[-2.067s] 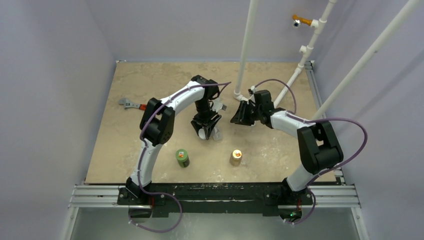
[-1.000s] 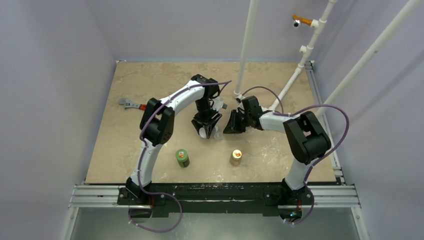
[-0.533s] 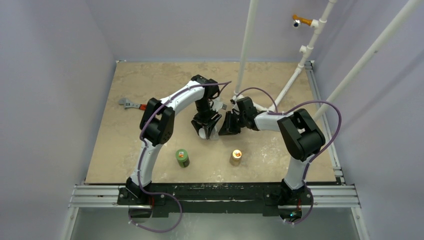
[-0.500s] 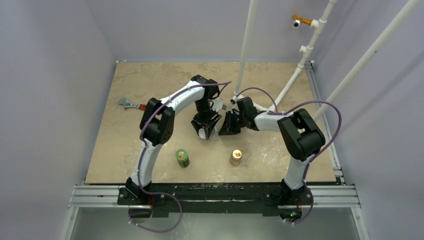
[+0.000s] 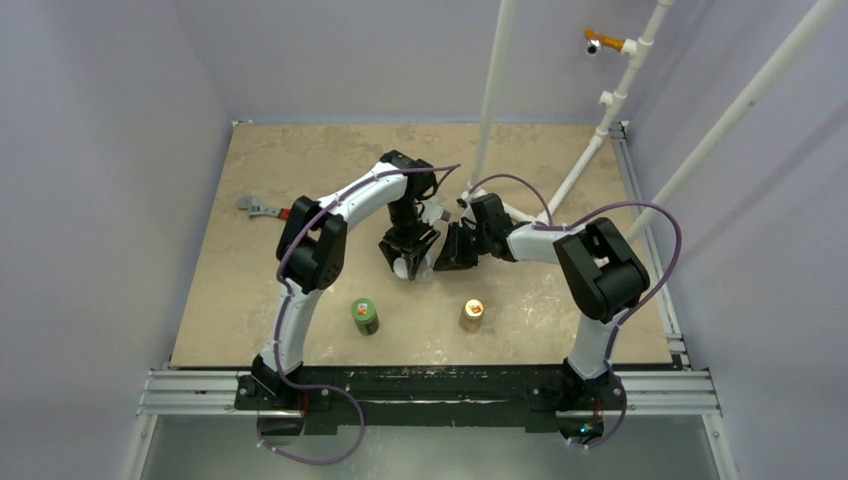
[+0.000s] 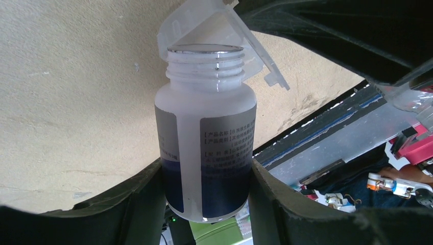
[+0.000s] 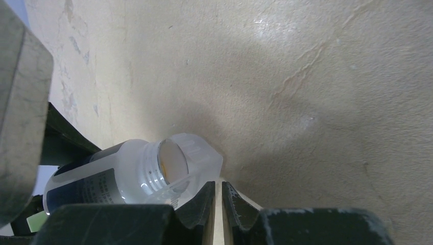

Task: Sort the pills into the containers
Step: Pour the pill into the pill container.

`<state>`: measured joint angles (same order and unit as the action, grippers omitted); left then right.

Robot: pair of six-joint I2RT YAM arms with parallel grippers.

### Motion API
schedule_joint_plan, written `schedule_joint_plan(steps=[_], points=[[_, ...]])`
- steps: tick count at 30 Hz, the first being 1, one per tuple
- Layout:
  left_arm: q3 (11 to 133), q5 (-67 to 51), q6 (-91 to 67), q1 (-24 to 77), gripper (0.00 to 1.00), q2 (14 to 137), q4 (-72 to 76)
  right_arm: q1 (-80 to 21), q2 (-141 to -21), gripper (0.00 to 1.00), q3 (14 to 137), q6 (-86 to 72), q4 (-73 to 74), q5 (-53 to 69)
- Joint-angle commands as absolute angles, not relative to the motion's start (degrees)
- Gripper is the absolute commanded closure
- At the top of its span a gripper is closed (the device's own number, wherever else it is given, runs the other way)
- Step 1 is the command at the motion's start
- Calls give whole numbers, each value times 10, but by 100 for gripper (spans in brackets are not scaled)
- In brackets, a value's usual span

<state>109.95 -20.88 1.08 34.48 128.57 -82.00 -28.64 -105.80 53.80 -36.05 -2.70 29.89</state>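
My left gripper (image 5: 408, 262) (image 6: 207, 178) is shut on a white bottle with a blue label (image 6: 204, 127) (image 7: 97, 178). The bottle has no cap. Its mouth is tilted into the container, a small clear plastic case (image 6: 204, 23) (image 7: 196, 153) (image 5: 431, 266) on the table. My right gripper (image 5: 447, 258) (image 7: 218, 191) is shut, its tips right beside the case. Whether they touch it I cannot tell. No pills show in any view.
A green bottle (image 5: 364, 315) and a tan-orange bottle (image 5: 472, 314) stand nearer the arm bases. A wrench (image 5: 265, 210) lies at the left. White pipes (image 5: 490, 100) rise behind the right arm. A metal rail (image 5: 430, 390) runs along the near edge.
My right gripper has moved a little left, shut all the way, from close by up to the case beside my left gripper. The left gripper has kept the bottle in place.
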Motion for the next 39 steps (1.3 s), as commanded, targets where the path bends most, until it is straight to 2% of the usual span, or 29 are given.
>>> schedule_joint_plan(steps=[1, 23, 39], points=[[1094, -206, 5, 338, 100, 1244, -838, -299, -1065, 90, 563, -357, -49, 321], [1090, -133, -8, 336, 100, 1246, -855, -318, -1078, 90, 580, -350, -48, 331], [1101, -138, -3, 341, 100, 1224, -849, -319, -1087, 90, 585, -348, -43, 327]])
